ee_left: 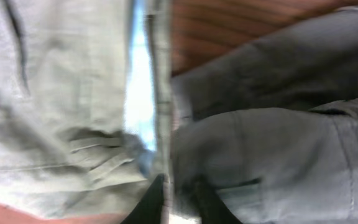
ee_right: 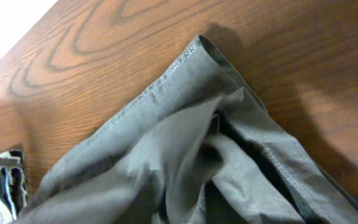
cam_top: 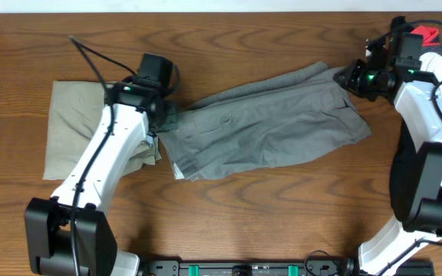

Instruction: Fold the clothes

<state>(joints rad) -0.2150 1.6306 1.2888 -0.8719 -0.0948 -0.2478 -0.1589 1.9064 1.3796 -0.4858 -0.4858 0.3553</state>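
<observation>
The grey shorts (cam_top: 267,126) lie spread and rumpled across the middle of the table. The khaki shorts (cam_top: 71,126) lie flat at the left, partly under my left arm. My left gripper (cam_top: 169,119) sits at the grey shorts' left edge, where they meet the khaki ones. In the left wrist view its fingers (ee_left: 179,199) are closed on a strip of grey cloth (ee_left: 278,143), with khaki cloth (ee_left: 55,93) beside it. My right gripper (cam_top: 349,77) is at the grey shorts' far right corner. In the right wrist view, lifted grey cloth (ee_right: 166,124) bunches up and hides the fingers (ee_right: 188,202).
The wooden table (cam_top: 244,38) shows bare behind and in front of the clothes. My left arm lies over the khaki shorts' right part. My right arm stands along the table's right edge. A dark cable (cam_top: 90,57) trails over the far left.
</observation>
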